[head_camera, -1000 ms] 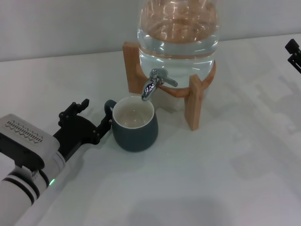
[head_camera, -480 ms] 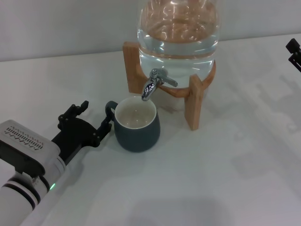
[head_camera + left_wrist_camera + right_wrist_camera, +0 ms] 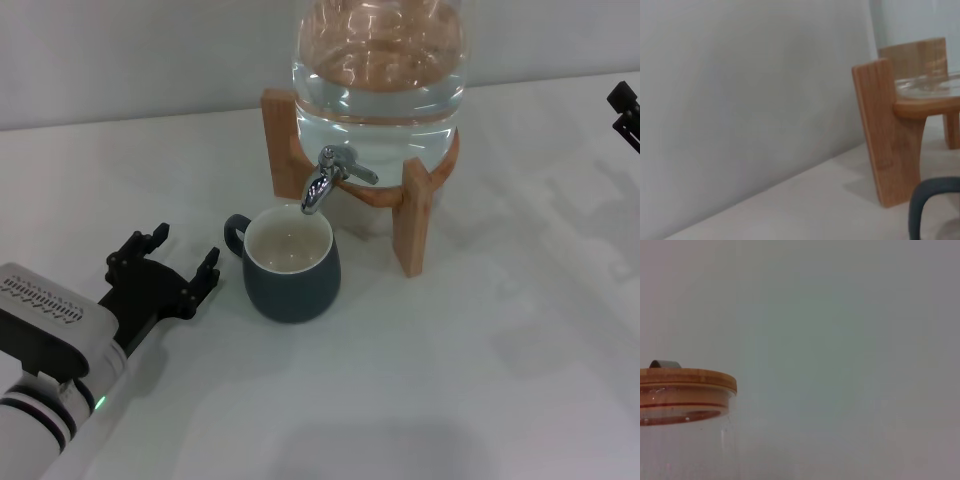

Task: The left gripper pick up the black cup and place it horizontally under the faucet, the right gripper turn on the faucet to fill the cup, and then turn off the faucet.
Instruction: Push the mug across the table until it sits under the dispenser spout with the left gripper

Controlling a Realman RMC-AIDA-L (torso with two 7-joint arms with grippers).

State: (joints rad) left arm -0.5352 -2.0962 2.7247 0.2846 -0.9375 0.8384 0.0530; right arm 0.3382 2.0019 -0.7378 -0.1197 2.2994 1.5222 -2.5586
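1. Where the black cup (image 3: 289, 265) stands upright on the smooth white table (image 3: 480, 350), the left gripper (image 3: 170, 270) sits just beside its handle side, its black jointed fingers spread apart and released, touching nothing.
2. The cup is squat and rounded, matte charcoal outside and glossy cream inside; its small loop handle (image 3: 235, 232) points toward the left gripper's fingertips, a clear gap of table between them. The cup looks empty, only the pale bottom showing.
3. Beyond the cup from the left gripper, the faucet (image 3: 328, 178) is shiny chrome, its downturned spout hanging above the cup's far rim and its short lever sticking out to the side.
4. The faucet is fitted to a clear glass jar (image 3: 378, 70), round-bellied, holding clear water across its lower part.
5. The jar rests in a light wooden stand (image 3: 412, 215) of flat, smooth-grained legs and a ring; in the left wrist view one leg (image 3: 885, 135) rises close by, with the curved dark arc of the cup's handle (image 3: 930, 205) at the corner.
6. The left arm body behind the fingers is white and grey plastic with a black vent grille and a small green light.
7. The right gripper (image 3: 625, 110) shows only as a black tip at the table's far edge, well apart from the faucet; I cannot tell whether it is open or closed.
8. In the right wrist view the jar's wooden lid (image 3: 687, 380) caps the glass, with a small metal loop on top.
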